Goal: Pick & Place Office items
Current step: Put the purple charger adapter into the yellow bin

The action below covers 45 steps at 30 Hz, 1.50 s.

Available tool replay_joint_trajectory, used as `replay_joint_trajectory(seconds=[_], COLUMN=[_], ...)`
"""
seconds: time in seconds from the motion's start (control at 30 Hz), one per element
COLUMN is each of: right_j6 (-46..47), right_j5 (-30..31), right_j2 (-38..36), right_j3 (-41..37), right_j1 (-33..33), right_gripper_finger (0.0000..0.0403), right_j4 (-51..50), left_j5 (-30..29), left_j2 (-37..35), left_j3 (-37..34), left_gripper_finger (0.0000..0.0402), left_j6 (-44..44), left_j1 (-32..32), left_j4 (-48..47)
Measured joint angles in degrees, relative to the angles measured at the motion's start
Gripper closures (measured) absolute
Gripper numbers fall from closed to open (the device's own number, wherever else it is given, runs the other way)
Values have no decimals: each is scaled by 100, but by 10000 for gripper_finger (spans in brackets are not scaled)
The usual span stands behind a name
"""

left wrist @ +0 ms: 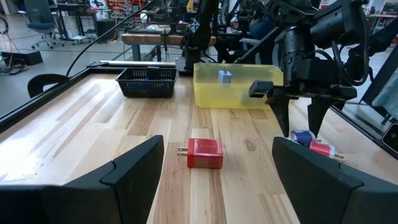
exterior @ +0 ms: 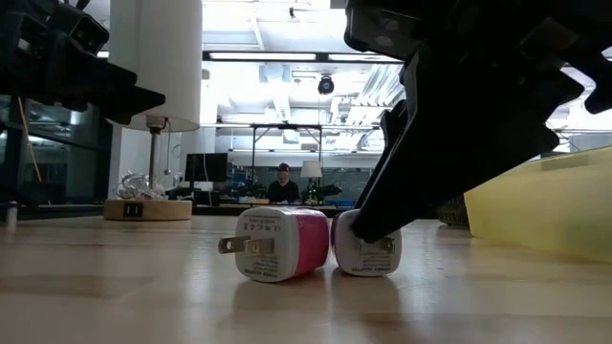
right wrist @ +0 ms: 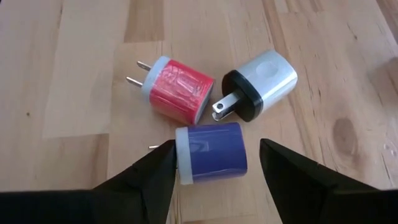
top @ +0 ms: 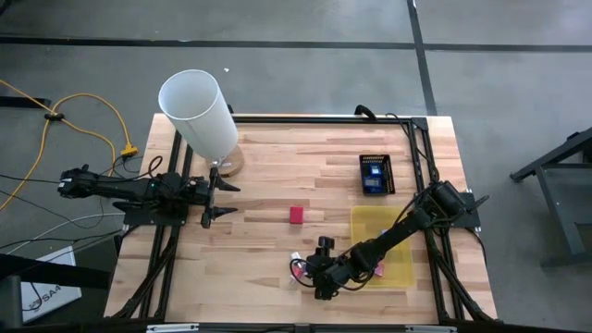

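Three small plug blocks lie bunched together on the tabletop [top: 277, 176] under the right gripper [right wrist: 214, 163]: a pink-red plug [right wrist: 176, 91] with two flat prongs, a silver plug with a black end [right wrist: 259, 84] (its prongs point toward the pink-red one), and a purple plug [right wrist: 211, 152] with a white end. The purple plug sits between the right gripper's two fingers, which stand partly spread on either side of it; whether they press on it cannot be told. In the low view only two of the three show, lying side by side on the wood, with the right arm's dark bulk reaching down onto the white one.

A fourth piece, a single red plug [top: 296, 215], lies alone near the middle of the tabletop, well apart from the bunch. The left gripper [left wrist: 217, 163] points at it from the left side, fingers spread wide with nothing between them.

One yellow translucent tray [top: 370, 222] lies at the right, near the front edge, and the right arm crosses over it; one small blue block [left wrist: 224, 76] shows inside it, and a pink piece [top: 380, 270] shows at its front edge beside the arm. One black mesh basket [top: 388, 174] sits behind the tray with something blue in it. One tall white cylinder [top: 198, 111] stands on a round wooden base at the back left.
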Motion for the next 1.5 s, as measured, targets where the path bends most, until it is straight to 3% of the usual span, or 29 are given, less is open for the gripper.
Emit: replay_joint_trajectory(seconds=[0.23,0.6,1.5], right_j6=[0,0,85], right_j5=[-62,-83,-83], right_j2=[0,0,0], right_j3=[0,2,4], right_j1=[0,0,0], right_gripper_finger=[193,255,257], right_j4=[0,2,7], left_j5=[-2,0,-2], left_j2=[1,1,0], left_j3=[-2,-1,0], left_gripper_finger=[109,109,109], left_j6=[0,0,-1], left_j1=[0,0,0], left_j4=[0,0,-2])
